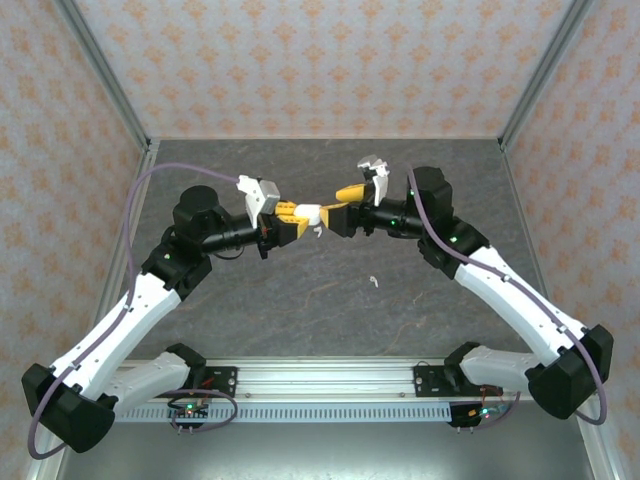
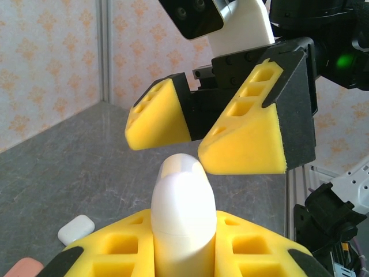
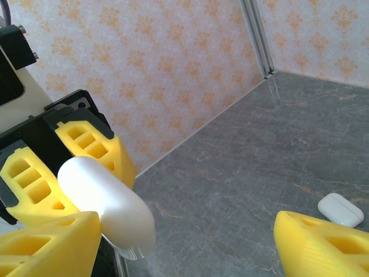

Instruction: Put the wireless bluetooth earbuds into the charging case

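White glossy case [image 1: 310, 212] is sitting clamped in L gripper [image 1: 293, 218], mid-air | R gripper [image 1: 339, 204] is hanging jaws-apart, facing it | tiny white earbud [image 1: 373, 281] case is lying on table [image 1: 300, 310], apart | prob. light, stiff, slick: pinch across head.

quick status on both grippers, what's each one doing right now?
left gripper: shut on the white case.
right gripper: open, jaws spread beside the case's top end.

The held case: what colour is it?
White; the charging case shows best in the left wrist view.
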You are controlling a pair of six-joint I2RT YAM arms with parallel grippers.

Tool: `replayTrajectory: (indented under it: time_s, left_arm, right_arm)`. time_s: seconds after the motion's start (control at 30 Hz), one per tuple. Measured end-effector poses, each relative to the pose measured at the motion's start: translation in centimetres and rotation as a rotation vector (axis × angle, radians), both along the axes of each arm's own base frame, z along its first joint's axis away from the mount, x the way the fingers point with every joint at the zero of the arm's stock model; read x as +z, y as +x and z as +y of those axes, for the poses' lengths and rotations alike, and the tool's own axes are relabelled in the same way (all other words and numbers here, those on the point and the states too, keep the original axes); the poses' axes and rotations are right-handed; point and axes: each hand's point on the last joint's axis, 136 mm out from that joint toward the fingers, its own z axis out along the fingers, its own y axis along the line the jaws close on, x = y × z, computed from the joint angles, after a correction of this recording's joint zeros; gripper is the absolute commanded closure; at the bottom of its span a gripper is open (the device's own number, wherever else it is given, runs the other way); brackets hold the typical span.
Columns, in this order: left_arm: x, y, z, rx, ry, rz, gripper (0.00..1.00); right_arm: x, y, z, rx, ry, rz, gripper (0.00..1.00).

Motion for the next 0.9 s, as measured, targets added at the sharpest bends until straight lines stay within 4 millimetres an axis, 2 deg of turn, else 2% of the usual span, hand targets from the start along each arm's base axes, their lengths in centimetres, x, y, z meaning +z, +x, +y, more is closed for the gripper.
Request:
replayTrajectory:
  time_s: [0.47,0.67,0.9]
  left_arm:
    - [-0.4,1.3,0.5,0.068,0.014,0.005,1.00]
    - [-0.4,1.2,0.3,0.060,0.015,0.002,1.00]
    - [-0.7,0.6,-0.3,0.023,0.026,0.003,1.00]
  right_arm:
    - [0.2,1.9,0.9,-0.024,-0.009,0.023,0.23]
    - [0.9,3.0,0.9,-0.060,-0.005,0.019,0.23]
    - [0.1,3.7,0.9,-0.076,-0.034,0.058,0.23]
